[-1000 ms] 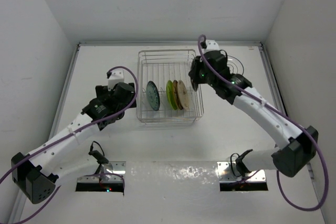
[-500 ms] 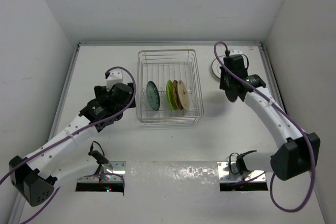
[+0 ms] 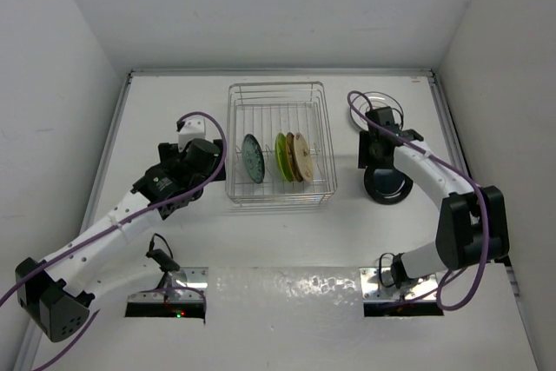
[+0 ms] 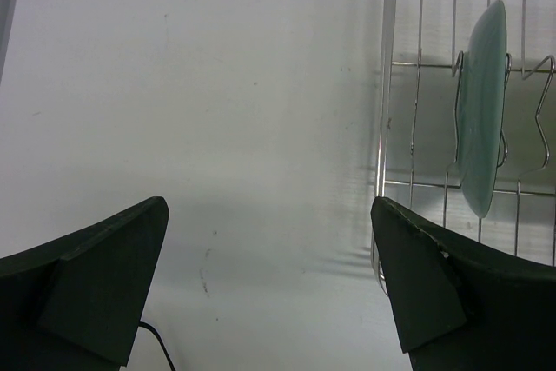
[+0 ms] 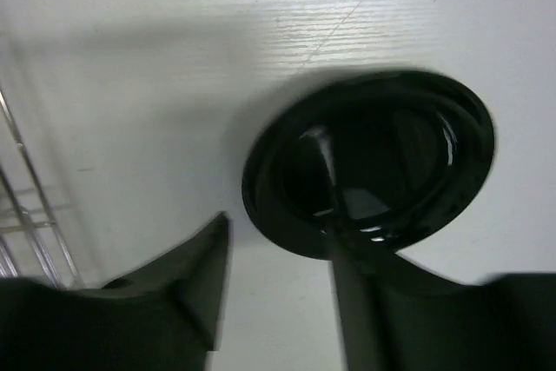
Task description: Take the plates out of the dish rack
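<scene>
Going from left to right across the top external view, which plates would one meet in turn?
teal plate → lime green plate → brown plate → tan plate → dark plate

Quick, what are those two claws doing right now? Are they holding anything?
Left gripper: open, holding nothing.
Right gripper: open, above the dark plate, which lies on the table.

Legible text, labels, brands, numbers, signs: none. Nothing readable stands on any surface across the overhead and two wrist views.
</scene>
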Action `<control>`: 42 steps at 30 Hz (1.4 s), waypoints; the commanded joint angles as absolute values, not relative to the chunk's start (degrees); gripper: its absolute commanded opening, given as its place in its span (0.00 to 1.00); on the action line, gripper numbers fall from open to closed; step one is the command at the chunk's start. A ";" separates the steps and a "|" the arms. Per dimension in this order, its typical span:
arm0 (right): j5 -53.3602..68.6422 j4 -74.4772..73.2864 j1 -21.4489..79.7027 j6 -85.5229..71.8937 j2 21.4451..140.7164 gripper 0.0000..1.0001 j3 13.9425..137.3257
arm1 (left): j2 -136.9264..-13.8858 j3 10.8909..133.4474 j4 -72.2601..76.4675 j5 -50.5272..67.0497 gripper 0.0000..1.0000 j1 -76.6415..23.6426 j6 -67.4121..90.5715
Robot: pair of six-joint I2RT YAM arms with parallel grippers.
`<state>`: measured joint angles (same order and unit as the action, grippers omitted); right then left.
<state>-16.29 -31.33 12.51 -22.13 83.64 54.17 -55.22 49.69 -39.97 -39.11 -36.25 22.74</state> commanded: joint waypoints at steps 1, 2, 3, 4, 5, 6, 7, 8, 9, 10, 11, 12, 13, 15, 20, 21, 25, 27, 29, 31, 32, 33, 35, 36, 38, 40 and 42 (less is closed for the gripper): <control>-13.54 -29.09 12.57 -22.76 81.49 0.56 56.86 | -54.40 49.39 -37.71 -38.67 1.00 -35.51 22.15; -13.10 -29.27 12.48 -23.02 80.69 0.61 57.39 | -54.40 49.48 -37.79 -38.76 1.00 -35.51 22.15; -10.75 -28.48 12.57 -23.81 79.64 0.63 58.09 | -54.49 49.48 -37.88 -38.85 1.00 -35.51 22.15; -8.81 -27.61 12.57 -24.60 77.37 0.70 58.01 | -54.41 49.57 -37.88 -39.20 1.00 -35.51 22.24; -6.35 -26.29 12.74 -25.65 76.30 0.71 57.75 | -54.49 49.57 -37.97 -39.37 1.00 -35.51 22.32; -0.32 -22.19 13.09 -28.36 75.25 0.72 56.18 | -54.41 49.66 -38.06 -39.90 1.00 -35.51 22.59; 3.48 -20.15 14.31 -29.69 74.02 0.72 55.38 | -54.40 49.75 -38.23 -40.08 1.00 -35.42 22.76; 6.04 -19.17 15.46 -30.58 73.92 0.72 55.63 | -54.40 49.83 -38.41 -40.25 1.00 -35.07 23.02; 6.59 -19.60 16.86 -31.37 74.09 0.72 56.42 | -54.23 49.83 -38.41 -40.34 1.00 -34.89 23.11; 5.72 -19.95 18.62 -31.38 74.27 0.72 57.21 | -54.14 49.83 -38.41 -40.43 1.00 -34.72 23.20; 4.67 -19.86 21.94 -31.38 74.44 0.72 58.26 | -53.97 49.83 -38.41 -40.43 1.00 -34.28 23.29; 4.31 -18.91 23.10 -31.99 74.70 0.72 58.62 | -53.88 49.92 -38.41 -40.69 1.00 -34.10 23.29; 4.57 -18.20 23.90 -32.60 74.97 0.71 58.88 | -53.88 49.83 -38.41 -40.69 1.00 -34.10 23.29; 3.61 -17.23 25.66 -34.00 75.85 0.67 59.76 | -53.79 49.75 -38.15 -40.43 1.00 -34.01 23.20; 3.17 -14.77 29.00 -35.16 78.57 0.57 61.87 | -54.40 49.83 -37.97 -39.90 1.00 -34.10 22.94; 3.25 -14.59 29.35 -35.24 79.97 0.55 62.31 | -54.40 49.75 -37.88 -39.73 1.00 -34.01 22.94; 4.04 -13.89 31.29 -35.60 83.49 0.52 64.42 | -54.40 49.75 -37.88 -39.55 1.00 -34.01 22.85; 4.04 -13.97 31.90 -35.51 85.85 0.51 65.65 | -54.40 49.66 -37.79 -39.38 1.00 -34.01 22.76; 3.43 -14.06 32.60 -35.42 87.09 0.49 66.44 | -54.40 49.66 -37.62 -39.20 1.00 -34.10 22.68; 2.73 -13.97 32.87 -35.25 88.76 0.47 66.62 | -54.49 49.57 -37.53 -38.94 1.00 -34.01 22.59; 1.16 -14.24 32.96 -35.07 89.12 0.45 66.71 | -54.49 49.57 -37.44 -38.85 1.00 -34.01 22.50; 0.27 -14.33 33.31 -34.98 89.47 0.44 66.62 | -54.41 49.57 -37.44 -38.67 1.00 -34.10 22.50; 0.18 -13.89 33.31 -34.81 90.26 0.42 66.36 | -54.49 49.48 -37.35 -38.50 1.00 -34.01 22.41; 0.18 -13.71 33.31 -34.89 90.61 0.40 66.27 | -54.41 49.48 -37.27 -38.32 1.00 -34.10 22.41; 0.18 -13.62 33.31 -34.89 91.92 0.33 66.27 | -54.49 49.48 -37.18 -38.23 1.00 -34.10 22.32; 0.18 -13.10 33.40 -35.07 92.72 0.27 65.92 | -54.41 49.48 -37.18 -38.14 1.00 -34.10 22.24; 0.35 -12.48 33.40 -35.68 92.64 0.19 65.57 | -54.32 49.48 -37.26 -38.23 1.00 -34.01 22.24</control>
<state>1.78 -14.90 33.15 -35.27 92.25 64.47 -55.00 49.69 -39.16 -38.26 -34.65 22.74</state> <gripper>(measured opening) 0.213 0.999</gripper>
